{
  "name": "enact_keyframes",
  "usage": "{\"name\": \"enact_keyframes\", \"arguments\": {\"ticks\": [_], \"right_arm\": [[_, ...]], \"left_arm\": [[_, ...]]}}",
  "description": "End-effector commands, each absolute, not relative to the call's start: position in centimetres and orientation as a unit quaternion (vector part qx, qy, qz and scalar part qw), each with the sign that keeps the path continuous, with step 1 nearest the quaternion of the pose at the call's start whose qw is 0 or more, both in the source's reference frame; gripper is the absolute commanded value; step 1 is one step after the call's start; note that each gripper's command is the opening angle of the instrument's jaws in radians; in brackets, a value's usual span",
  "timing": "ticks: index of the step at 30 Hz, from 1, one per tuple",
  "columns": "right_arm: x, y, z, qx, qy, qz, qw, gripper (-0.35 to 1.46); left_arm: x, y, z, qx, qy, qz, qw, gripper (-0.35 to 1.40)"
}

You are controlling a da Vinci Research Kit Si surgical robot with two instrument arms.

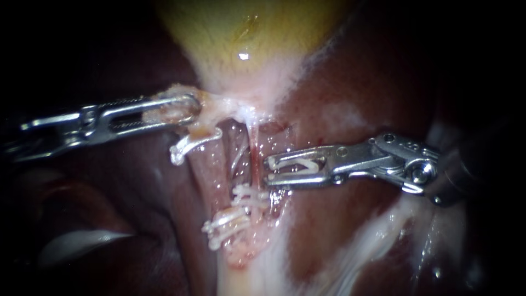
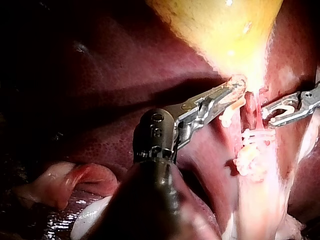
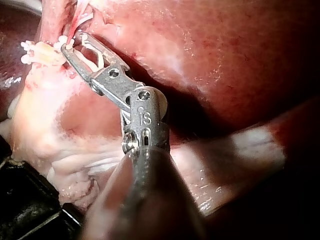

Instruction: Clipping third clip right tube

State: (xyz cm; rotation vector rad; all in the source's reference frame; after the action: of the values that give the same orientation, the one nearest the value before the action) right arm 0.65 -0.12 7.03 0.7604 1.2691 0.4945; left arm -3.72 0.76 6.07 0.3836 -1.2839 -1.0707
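Note:
My left instrument [image 1: 189, 109] comes in from the left, its jaws shut on pale tissue at the neck of the yellow gallbladder [image 1: 246, 33]. From the right, my right instrument [image 1: 269, 170] carries an open white clip [image 1: 298, 165] between its jaws. Its tips stand just right of the thin red right tube [image 1: 253, 153]. Four white clips [image 1: 247, 198] lie lower across the tubes, and another clip [image 1: 189, 143] sits on the left tube [image 1: 211, 164]. The right wrist view shows the loaded jaws [image 3: 75, 42] beside the placed clips [image 3: 35, 52].
Dark red liver [image 1: 350, 82] surrounds the tubes on both sides. White fatty tissue [image 1: 378, 235] runs below my right instrument. The left wrist view shows my left instrument [image 2: 235, 92] and, beyond it, my right instrument [image 2: 272, 112].

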Motion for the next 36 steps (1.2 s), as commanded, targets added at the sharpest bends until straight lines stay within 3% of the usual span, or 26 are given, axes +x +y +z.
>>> {"name": "enact_keyframes", "arguments": {"ticks": [1,6,10,17,36], "right_arm": [[0.65,-0.11,7.03,0.343,0.572,0.223,0.711,0.06],[0.65,-0.11,7.01,0.344,0.572,0.224,0.711,0.09],[0.65,-0.09,6.99,0.344,0.573,0.225,0.709,0.31],[0.7,-0.07,6.93,0.346,0.584,0.237,0.695,0.47],[0.98,-0.03,6.98,0.34,0.585,0.248,0.694,0.5]], "left_arm": [[-3.72,0.76,6.07,0.169,-0.566,-0.472,0.654,-0.35],[-3.72,0.76,6.07,0.169,-0.566,-0.472,0.654,-0.35],[-3.72,0.76,6.07,0.169,-0.566,-0.472,0.654,-0.35],[-3.72,0.77,6.07,0.169,-0.566,-0.472,0.654,-0.35],[-3.72,0.76,6.06,0.169,-0.566,-0.472,0.654,-0.35]]}}
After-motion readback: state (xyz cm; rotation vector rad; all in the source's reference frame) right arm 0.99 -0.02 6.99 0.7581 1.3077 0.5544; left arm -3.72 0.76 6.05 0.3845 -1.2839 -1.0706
